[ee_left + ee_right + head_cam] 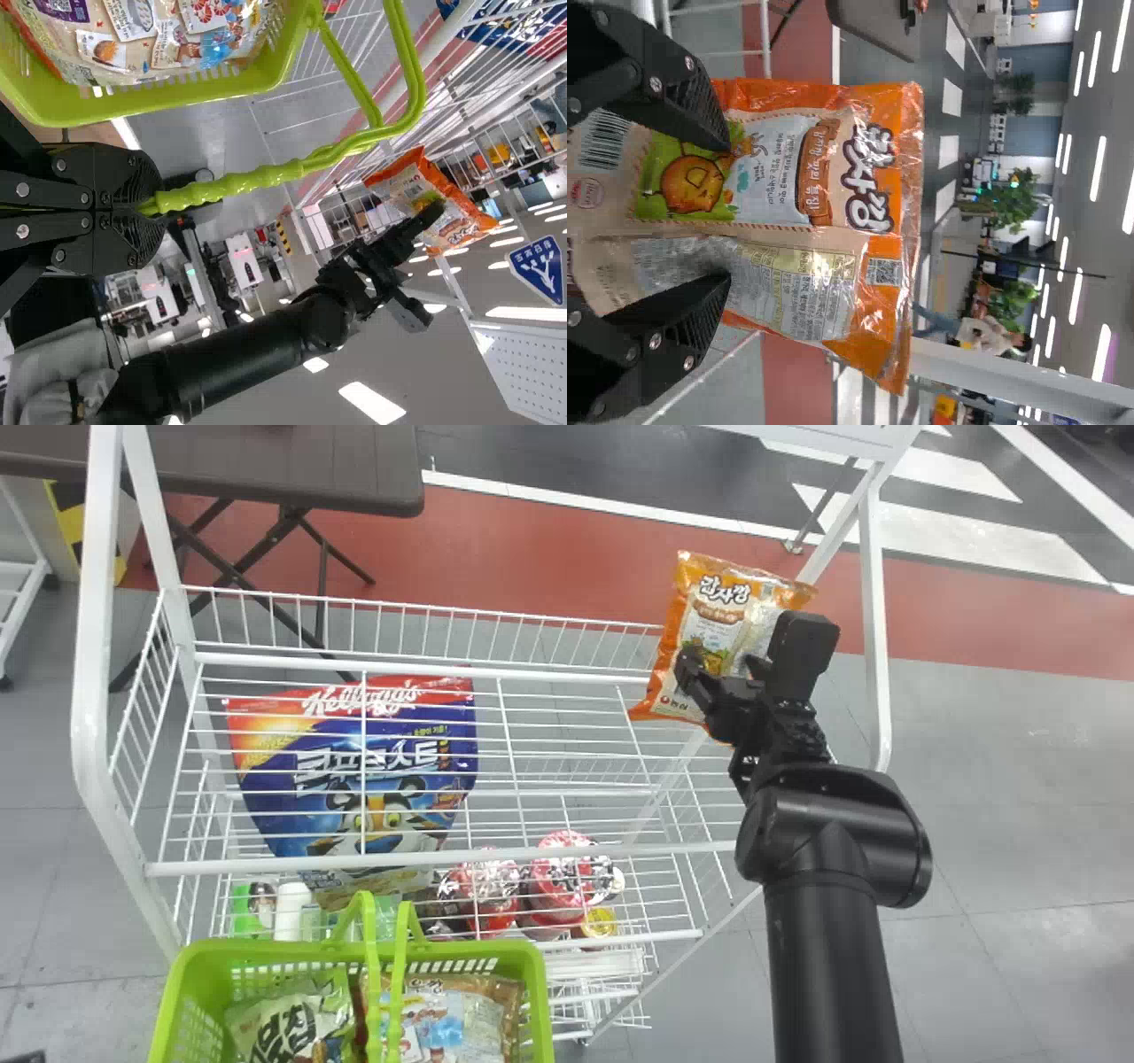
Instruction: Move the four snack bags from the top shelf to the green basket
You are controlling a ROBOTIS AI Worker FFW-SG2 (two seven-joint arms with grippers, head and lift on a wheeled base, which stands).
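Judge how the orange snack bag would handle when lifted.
The orange snack bag would probably flex, since its film is creased and wrinkled. Being a snack packet, it is likely light for its size. Its glossy surface may be somewhat slippery.

You have an orange snack bag (713,615) with a cream and pale-blue front and a green patch behind a golden-brown cartoon potato (693,183). Your basket (354,951) is lime green, its handles (370,979) matching. The cereal bag (381,757) is red along the top and deep blue below, with a yellow-to-orange corner. You see a white wire rack (266,864), a brick-red floor band (532,558) and grey floor tiles (1019,779).
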